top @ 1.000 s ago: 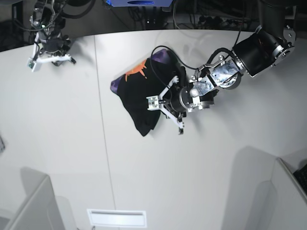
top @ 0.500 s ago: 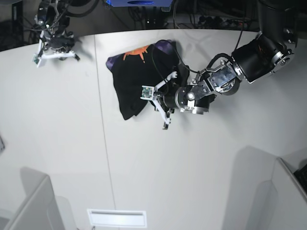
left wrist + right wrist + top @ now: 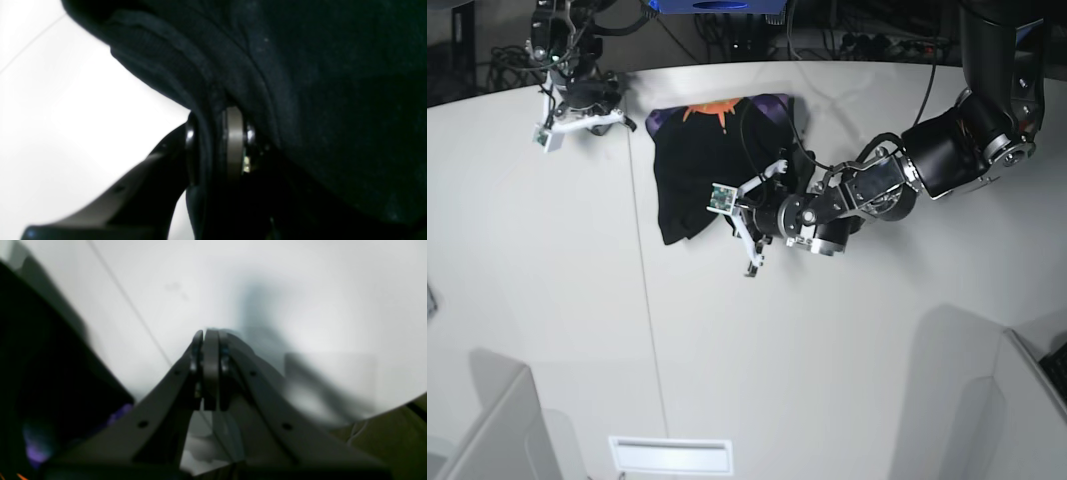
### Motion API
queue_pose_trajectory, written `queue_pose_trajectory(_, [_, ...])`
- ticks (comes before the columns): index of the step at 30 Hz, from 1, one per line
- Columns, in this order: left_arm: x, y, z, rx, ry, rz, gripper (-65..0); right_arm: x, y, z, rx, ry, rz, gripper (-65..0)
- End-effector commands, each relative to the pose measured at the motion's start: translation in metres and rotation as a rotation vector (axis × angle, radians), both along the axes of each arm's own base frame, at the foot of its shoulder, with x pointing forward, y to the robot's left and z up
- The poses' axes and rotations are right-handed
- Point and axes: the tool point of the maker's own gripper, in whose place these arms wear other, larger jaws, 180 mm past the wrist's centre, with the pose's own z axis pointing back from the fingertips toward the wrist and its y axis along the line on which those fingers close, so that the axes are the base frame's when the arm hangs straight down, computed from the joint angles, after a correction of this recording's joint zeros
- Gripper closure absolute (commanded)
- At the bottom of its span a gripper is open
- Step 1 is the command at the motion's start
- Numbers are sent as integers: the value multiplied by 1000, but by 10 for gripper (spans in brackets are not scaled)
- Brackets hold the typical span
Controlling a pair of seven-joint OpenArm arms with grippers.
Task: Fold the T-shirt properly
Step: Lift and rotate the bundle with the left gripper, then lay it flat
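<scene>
- while clamped on a fold of the t-shirt (image 3: 300, 83), left gripper (image 3: 213, 146): keep hem taut, drag low over the table (image 3: 827, 380).
- t-shirt bunched near the far table edge, print at far edge.
- right gripper (image 3: 208, 370): pressed together, empty, beside far corner; pin there.

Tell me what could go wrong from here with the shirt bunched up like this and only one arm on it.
The left gripper pinches a thin hem fold of the T-shirt; a pull could slip it free. The shirt lies bunched near the far edge of the table, so it might slide off or fold crooked. The right gripper is shut and empty beside the cloth, so nothing anchors that side.
</scene>
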Motion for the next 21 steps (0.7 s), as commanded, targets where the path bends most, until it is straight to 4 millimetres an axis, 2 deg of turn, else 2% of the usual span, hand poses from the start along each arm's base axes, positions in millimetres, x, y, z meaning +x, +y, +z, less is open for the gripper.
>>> queue_pose_trajectory(1, [1, -3, 3, 2, -3, -14, 0, 4, -5, 7, -18, -27, -7, 0])
queue_pose_trajectory(3, [0, -3, 2, 3, -1, -16, 0, 4, 3, 6, -6, -24, 12, 0])
queue_pose_trajectory(8, [0, -6, 4, 0, -9, -23, 0, 1, 44, 3, 51, -14, 103, 0])
queue_pose_trajectory(12, [2, -7, 6, -6, -13, -24, 0, 1, 63, 3, 77, -14, 148, 0])
queue_pose_trajectory(16, [3, -8, 7, -8, -15, -24, 0, -1, 65, 2, 80, -9, 152, 0])
queue_pose_trajectory(21, [2, -18, 10, -26, -16, -35, 0, -11, 65, -1, 81, 11, 151, 0])
